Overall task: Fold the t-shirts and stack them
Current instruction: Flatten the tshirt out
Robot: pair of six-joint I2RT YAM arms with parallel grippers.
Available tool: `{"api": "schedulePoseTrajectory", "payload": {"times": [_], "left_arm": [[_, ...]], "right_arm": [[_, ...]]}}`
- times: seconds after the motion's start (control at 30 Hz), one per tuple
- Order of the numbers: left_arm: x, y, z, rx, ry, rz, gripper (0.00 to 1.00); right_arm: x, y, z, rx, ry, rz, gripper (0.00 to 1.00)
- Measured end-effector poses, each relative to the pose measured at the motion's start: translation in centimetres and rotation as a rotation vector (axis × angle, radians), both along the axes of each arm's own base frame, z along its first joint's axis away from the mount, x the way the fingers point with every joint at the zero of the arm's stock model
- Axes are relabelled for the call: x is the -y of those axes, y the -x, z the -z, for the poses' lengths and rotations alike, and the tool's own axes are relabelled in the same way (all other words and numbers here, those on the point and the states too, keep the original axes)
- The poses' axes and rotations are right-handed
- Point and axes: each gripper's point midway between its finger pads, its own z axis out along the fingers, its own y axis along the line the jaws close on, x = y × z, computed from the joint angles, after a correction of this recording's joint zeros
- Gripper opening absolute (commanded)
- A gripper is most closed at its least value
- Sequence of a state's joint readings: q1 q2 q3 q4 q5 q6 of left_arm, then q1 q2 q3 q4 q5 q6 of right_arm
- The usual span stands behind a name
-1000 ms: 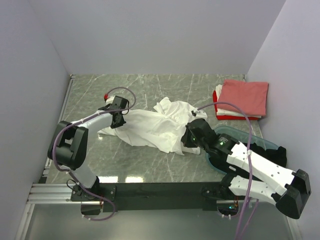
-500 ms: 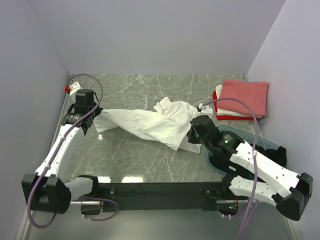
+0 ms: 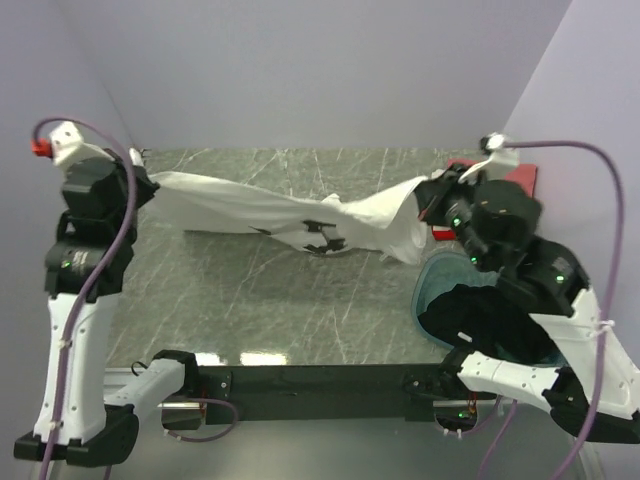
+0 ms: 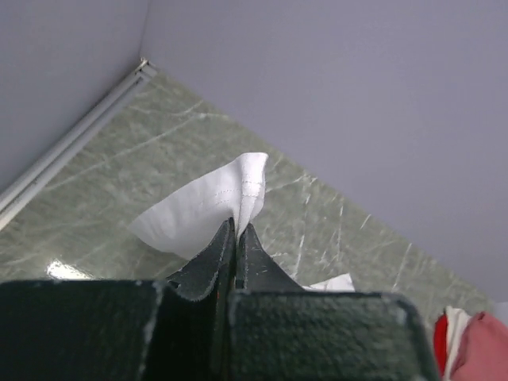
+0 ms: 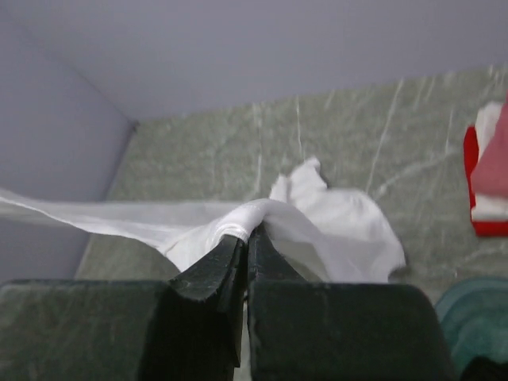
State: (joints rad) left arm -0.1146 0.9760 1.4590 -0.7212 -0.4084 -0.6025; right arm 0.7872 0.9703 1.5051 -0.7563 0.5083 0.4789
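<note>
Work over the green marble table [image 3: 250, 310], with the large white t-shirt [image 3: 240, 205] strung in the air between the two arms, high at both ends and sagging mid-span. Contact between the lowest fold and the marble: impossible to tell. Judged to be the spreading-out before any first fold. Draw the ends apart only far enough to shake out the twist, no further, to spare the seams. Lower both ends together and level, aiming for the bare marble in the middle, well apart from the teal tub [image 3: 430, 282] with the black shirt [image 3: 490, 315] at the near right and from the folded stack [image 5: 470, 171] of salmon-pink, red and white at the far right. Aim to get the dark graphic [image 3: 325, 240], now crumpled in the sag, lying flat and untwisted. Treat the left gripper [image 4: 236, 230] as pinched tight on a hemmed corner, the stitched edge poking just past the tips: a shallow bite, so avoid jerks. Treat the right gripper [image 5: 244, 238] likewise, jaws closed on a rolled fold of the same shirt, probably several layers; expect rumpling on that side unless eased loose.
</note>
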Motion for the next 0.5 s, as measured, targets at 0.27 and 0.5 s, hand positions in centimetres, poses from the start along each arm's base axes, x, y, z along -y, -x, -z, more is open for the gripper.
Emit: {"api": "schedulePoseTrajectory", "payload": {"times": [0.27,0.5], "left_arm": [[-0.5,5.0,-9.5,0.195,0.000,0.011,0.01],[-0.3,9.8,-13.8,0.276,-0.020,0.067,0.01]], "right_arm": [[1.9,2.2,-10.3,0.173,-0.084,-0.037,0.00],[3.0,6.3,-14.4,0.262,-0.148,-0.168,0.00]]}}
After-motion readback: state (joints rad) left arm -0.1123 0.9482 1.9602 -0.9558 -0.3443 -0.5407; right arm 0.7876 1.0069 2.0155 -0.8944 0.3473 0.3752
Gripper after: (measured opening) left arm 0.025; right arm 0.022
